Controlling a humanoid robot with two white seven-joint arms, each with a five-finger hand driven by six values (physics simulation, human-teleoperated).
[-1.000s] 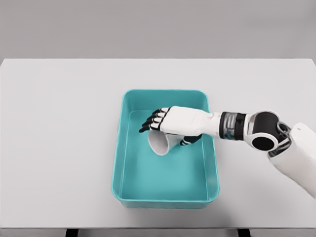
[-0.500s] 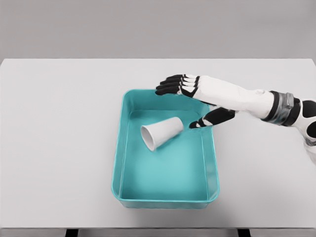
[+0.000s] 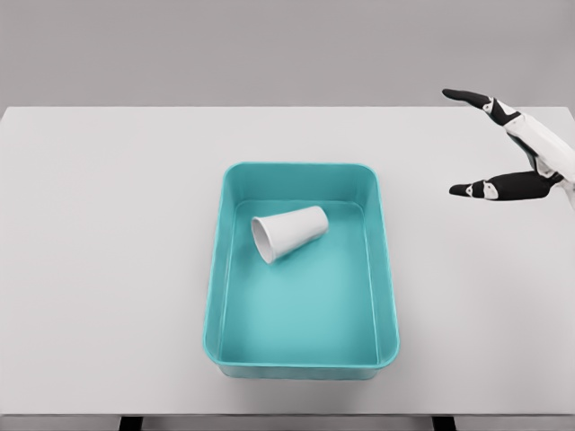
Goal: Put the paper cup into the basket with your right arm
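The paper cup [image 3: 288,232] is lying on its side inside the teal basket [image 3: 388,296], in the far half, its open mouth facing the near left, so the placing itself is looking done. The right hand [image 3: 517,153] is showing at the picture's right edge with its fingers [image 3: 469,94] spread wide and the thumb set well apart below them, holding nothing. The cup is sitting well to the left of those fingertips and slightly nearer the robot. Nothing is standing between the fingers and the basket on the white table [image 3: 108,269]. The left arm is not showing.
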